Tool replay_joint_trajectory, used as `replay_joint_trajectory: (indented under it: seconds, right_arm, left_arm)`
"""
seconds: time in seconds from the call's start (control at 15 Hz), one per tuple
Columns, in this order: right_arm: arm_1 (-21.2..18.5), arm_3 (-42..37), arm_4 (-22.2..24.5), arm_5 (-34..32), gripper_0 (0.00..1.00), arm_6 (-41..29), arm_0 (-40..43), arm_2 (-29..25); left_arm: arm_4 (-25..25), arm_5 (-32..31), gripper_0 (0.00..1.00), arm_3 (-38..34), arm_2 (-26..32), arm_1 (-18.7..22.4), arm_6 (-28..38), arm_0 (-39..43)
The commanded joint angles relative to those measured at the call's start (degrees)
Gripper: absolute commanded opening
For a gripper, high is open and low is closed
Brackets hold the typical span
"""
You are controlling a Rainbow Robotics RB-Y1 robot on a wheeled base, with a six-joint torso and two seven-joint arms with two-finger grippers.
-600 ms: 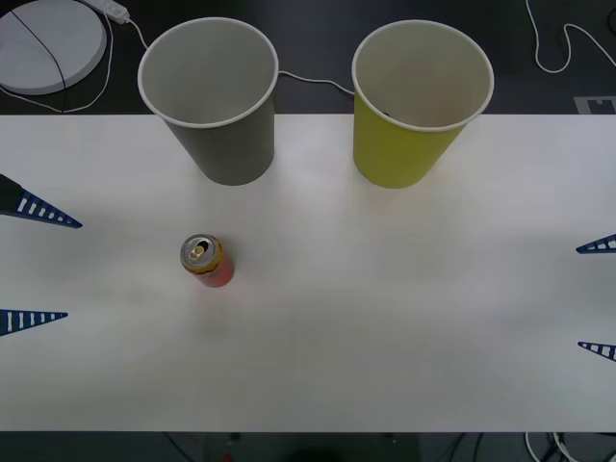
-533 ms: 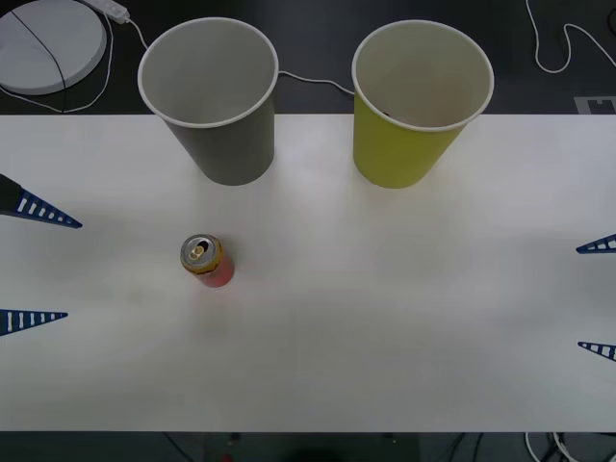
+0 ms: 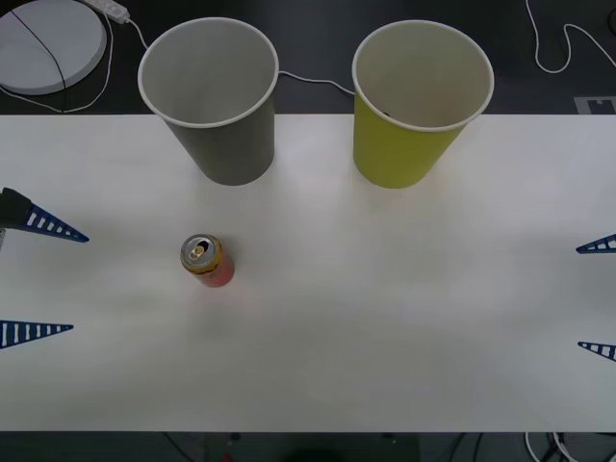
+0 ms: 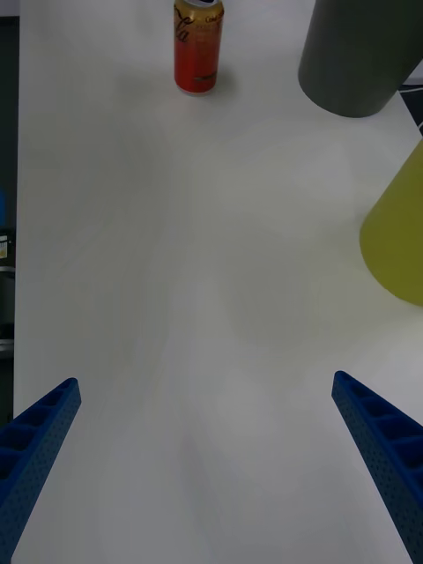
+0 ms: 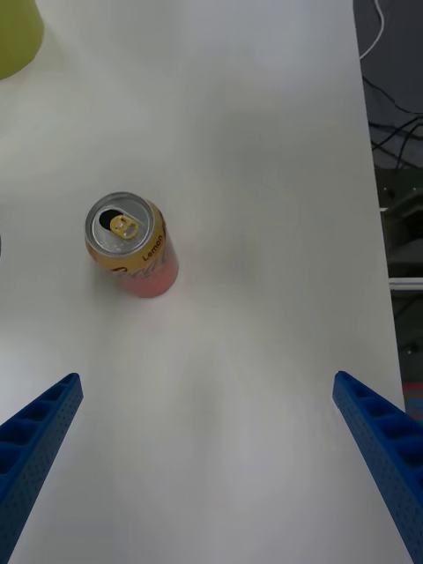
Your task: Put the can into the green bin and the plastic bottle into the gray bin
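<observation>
The red can (image 3: pixel 207 261) stands upright on the white table (image 3: pixel 385 308), left of centre and in front of the gray bin (image 3: pixel 214 96). The green bin (image 3: pixel 419 101) stands at the back right, beside the gray one. My left gripper (image 3: pixel 38 281) is open at the table's left edge, level with the can and well apart from it; in its wrist view the can (image 5: pixel 132 244) stands ahead of the spread fingers. At the table's right edge my right gripper (image 3: pixel 599 296) is open, far from the can (image 4: pixel 197 46). The plastic bottle is out of view.
Behind the table lie a round white disc (image 3: pixel 48 43) at the back left and white cables (image 3: pixel 568 38) on the dark floor. In the right wrist view the gray bin (image 4: pixel 366 53) and green bin (image 4: pixel 401 233) stand to one side.
My left gripper has shifted a little inward and toward the front of the table. The can, both bins and the right gripper stay where they were.
</observation>
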Motion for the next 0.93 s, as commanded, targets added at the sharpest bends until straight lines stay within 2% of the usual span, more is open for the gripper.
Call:
replay_joint_trajectory:
  seconds: [0.07, 0.2, 0.4, 0.8, 0.93]
  right_arm:
    - [0.0, 0.0, 0.0, 0.0, 1.00, 0.0, 0.0, 0.0]
    - [0.0, 0.0, 0.0, 0.0, 1.00, 0.0, 0.0, 0.0]
    - [0.0, 0.0, 0.0, 0.0, 1.00, 0.0, 0.0, 0.0]
    - [0.0, 0.0, 0.0, 0.0, 1.00, 0.0, 0.0, 0.0]
    - [0.0, 0.0, 0.0, 0.0, 1.00, 0.0, 0.0, 0.0]
  left_arm:
    - [0.1, 0.1, 1.00, 2.0, -1.3, 0.9, -0.3, -1.2]
    - [0.4, 0.8, 1.00, 3.6, -2.1, 0.9, -0.6, -1.7]
    - [4.4, 3.7, 1.00, 8.2, -5.7, 0.9, -2.8, -1.9]
    - [13.2, 11.2, 1.00, 18.7, -14.5, 0.8, -16.2, -3.5]
    - [17.6, 12.5, 1.00, 23.3, -18.2, 0.3, -20.8, -4.9]
